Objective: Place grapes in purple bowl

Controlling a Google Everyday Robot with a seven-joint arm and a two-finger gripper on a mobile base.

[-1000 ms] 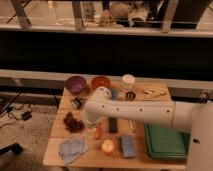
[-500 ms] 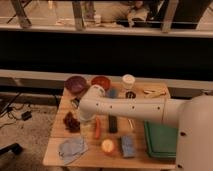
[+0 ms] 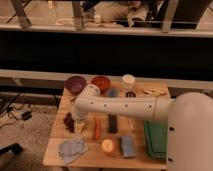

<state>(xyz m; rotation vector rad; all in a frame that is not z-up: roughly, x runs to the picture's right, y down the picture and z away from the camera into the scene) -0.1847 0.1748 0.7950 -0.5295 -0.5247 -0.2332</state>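
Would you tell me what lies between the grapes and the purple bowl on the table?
In the camera view, the robot arm and a small dark object separate the grapes from the purple bowl; the gripper hangs just beside the grapes.

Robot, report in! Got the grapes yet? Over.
Gripper open, down beside the grapes, nothing lifted. Grapes on the table, not in the purple bowl. Carrot close by the gripper.

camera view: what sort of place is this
Likely a robot test lab: a wooden table laid with sample items like the purple bowl, a railing behind, the gripper down by the grapes.
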